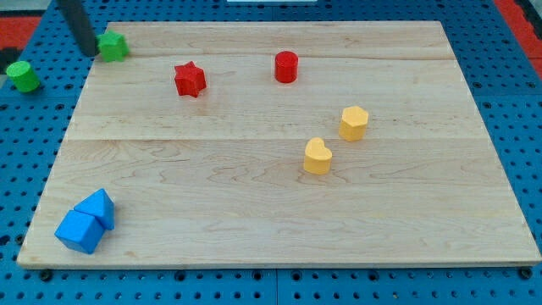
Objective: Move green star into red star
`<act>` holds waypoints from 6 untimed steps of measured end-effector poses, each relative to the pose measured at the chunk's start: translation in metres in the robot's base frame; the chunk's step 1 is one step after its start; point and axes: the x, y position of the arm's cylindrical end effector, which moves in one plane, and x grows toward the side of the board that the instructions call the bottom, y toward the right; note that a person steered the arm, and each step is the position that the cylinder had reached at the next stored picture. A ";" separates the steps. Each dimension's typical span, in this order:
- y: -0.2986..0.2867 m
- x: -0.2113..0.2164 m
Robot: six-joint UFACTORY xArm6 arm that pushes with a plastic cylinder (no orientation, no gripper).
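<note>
The green star (113, 46) sits at the top left corner of the wooden board (279, 220). My tip (88, 51) is just left of the green star, touching or nearly touching it. The red star (190, 79) lies on the board to the right of and slightly below the green star, with a gap between them.
A red cylinder (286, 66) stands right of the red star. A yellow hexagon block (354, 123) and a yellow heart (318, 157) lie right of centre. Two blue blocks (86, 223) sit at the bottom left corner. A green cylinder (24, 76) lies off the board at the left.
</note>
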 end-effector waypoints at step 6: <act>0.114 -0.021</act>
